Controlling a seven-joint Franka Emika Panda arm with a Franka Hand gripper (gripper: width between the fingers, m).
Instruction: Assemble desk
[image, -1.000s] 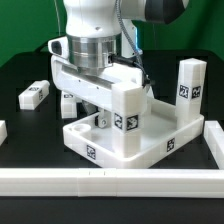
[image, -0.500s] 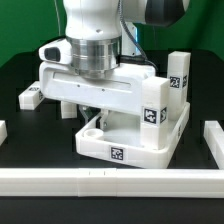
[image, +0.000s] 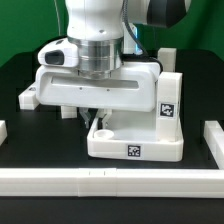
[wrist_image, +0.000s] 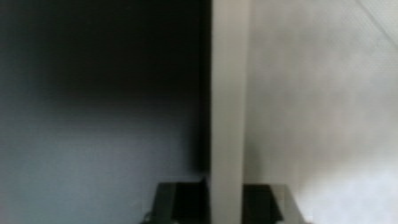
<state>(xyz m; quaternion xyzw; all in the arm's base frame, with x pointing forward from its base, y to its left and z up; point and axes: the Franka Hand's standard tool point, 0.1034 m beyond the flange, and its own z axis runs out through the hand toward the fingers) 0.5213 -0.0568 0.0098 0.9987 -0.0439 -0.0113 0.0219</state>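
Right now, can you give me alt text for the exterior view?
The robot's fingers straddle a wall of the white tabletop on the black table. A tagged leg stands upright at the exterior view's right; a loose leg lies at its left.

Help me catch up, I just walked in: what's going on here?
The robot's gripper is shut on a wall of the white desk tabletop, which sits on the black table. A front leg and a rear leg stand upright at its corners on the exterior view's right. A loose leg lies at the exterior view's left.
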